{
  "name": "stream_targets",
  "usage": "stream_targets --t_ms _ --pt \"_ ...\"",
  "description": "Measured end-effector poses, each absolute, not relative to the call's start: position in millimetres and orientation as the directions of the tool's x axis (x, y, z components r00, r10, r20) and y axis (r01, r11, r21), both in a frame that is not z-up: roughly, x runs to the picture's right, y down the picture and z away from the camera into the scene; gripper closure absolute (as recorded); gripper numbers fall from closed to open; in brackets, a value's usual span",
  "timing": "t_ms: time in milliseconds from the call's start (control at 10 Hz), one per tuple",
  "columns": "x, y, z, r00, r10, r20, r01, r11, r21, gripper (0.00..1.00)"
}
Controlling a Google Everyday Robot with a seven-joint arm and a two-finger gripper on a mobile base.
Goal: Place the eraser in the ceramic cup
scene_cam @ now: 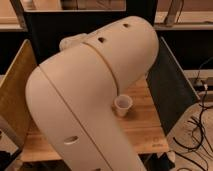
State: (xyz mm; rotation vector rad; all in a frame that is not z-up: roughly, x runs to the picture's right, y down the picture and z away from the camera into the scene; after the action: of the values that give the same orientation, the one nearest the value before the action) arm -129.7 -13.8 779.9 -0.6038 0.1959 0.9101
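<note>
Frustratingly, the arm (85,100) hides end effector and eraser; its grip cannot be told.

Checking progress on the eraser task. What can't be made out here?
Eraser and ceramic cup: camera view, unseen; the arm covers most of the table.
Gripper: out of sight, behind the arm or off frame.
Only the white cup shows clearly.

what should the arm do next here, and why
Probably swing the arm aside to clear the view before any reach. It covers most of the wooden table. Only the small white cup shows beside it. Neither the eraser nor the ceramic cup can be seen, and the tool is out of view, somewhere past the arm's near links.
</note>
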Motion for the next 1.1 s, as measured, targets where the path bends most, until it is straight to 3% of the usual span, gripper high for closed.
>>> stream_targets --t_ms 500,900,1100 --pt "-123.4 -1.4 779.9 0.314 0.84 -0.443 -0.929 0.176 -0.326 0.2" --pt "-127.7 3.3 777.3 0.325 0.834 -0.445 -0.926 0.185 -0.33 0.2" --pt "-151.8 32.6 769.4 0.419 0.782 -0.461 -0.892 0.259 -0.372 0.2"
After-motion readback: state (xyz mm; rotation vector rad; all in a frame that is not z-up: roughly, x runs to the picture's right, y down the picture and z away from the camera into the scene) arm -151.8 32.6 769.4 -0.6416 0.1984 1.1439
